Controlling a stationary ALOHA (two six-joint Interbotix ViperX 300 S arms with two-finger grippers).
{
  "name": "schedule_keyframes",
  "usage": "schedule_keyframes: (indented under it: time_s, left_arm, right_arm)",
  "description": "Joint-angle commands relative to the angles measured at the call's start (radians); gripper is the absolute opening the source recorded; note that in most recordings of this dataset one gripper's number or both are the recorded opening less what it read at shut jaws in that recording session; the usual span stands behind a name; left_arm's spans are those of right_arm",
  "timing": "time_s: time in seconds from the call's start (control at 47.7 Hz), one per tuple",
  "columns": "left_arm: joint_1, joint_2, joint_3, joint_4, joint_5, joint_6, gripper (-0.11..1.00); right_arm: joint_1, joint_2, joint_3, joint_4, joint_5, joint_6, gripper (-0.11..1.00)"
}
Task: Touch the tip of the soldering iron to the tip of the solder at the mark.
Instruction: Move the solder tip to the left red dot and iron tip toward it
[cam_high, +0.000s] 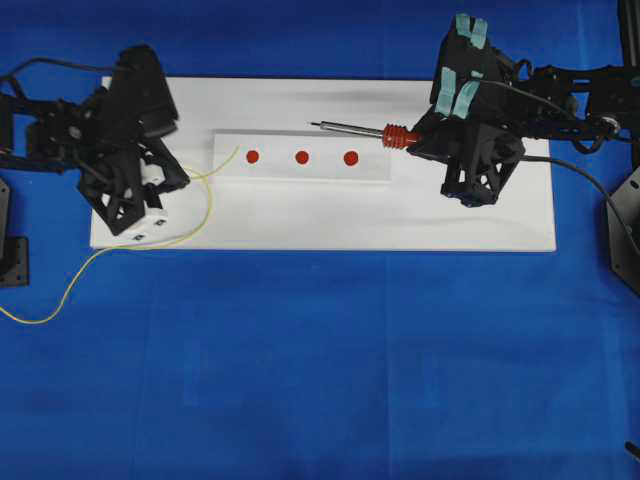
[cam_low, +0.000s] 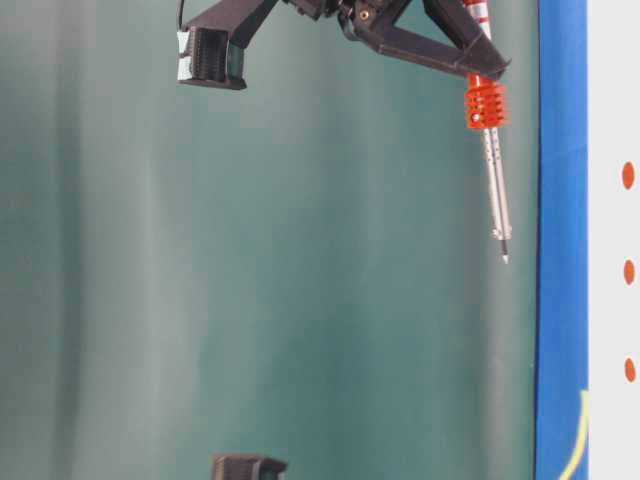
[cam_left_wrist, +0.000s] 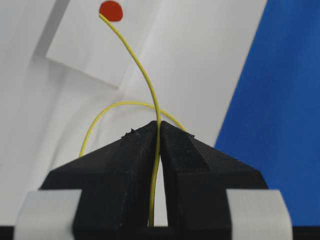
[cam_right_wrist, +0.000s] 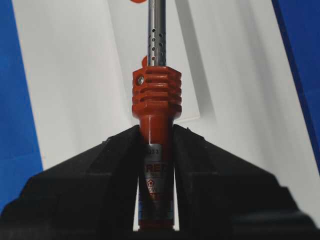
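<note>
My left gripper (cam_high: 172, 180) (cam_left_wrist: 160, 125) is shut on the solder (cam_high: 205, 212) (cam_left_wrist: 150, 85), a thin yellow wire. Its free end reaches up beside the leftmost red mark (cam_high: 253, 156) (cam_left_wrist: 111, 10) on the white block (cam_high: 300, 172). The rest of the wire trails off the board to the left. The right gripper (cam_high: 418, 140) (cam_right_wrist: 156, 132) is shut on the red handle of the soldering iron (cam_high: 360, 130) (cam_right_wrist: 156, 92) (cam_low: 493, 180). The iron's silver shaft points left, and its tip hangs over the block's far edge near the middle mark (cam_high: 302, 157). It is raised clear of the surface and apart from the solder tip.
The block carries a third red mark (cam_high: 351, 158) and lies on a white board (cam_high: 450, 220) over blue cloth (cam_high: 320, 380). The iron's black cord (cam_high: 590, 180) runs off to the right. Black arm bases stand at both side edges.
</note>
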Motion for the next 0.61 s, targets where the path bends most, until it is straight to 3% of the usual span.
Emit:
schedule_keyframes:
  time_s: [0.0, 0.587]
  left_arm:
    - [-0.002, 0.028, -0.029, 0.002, -0.025, 0.0, 0.01]
    - [-0.002, 0.1, -0.028, 0.002, -0.08, -0.002, 0.01]
  right_arm:
    - [-0.002, -0.006, -0.028, -0.003, -0.005, -0.002, 0.06]
    - [-0.002, -0.005, -0.028, -0.003, -0.003, -0.003, 0.06]
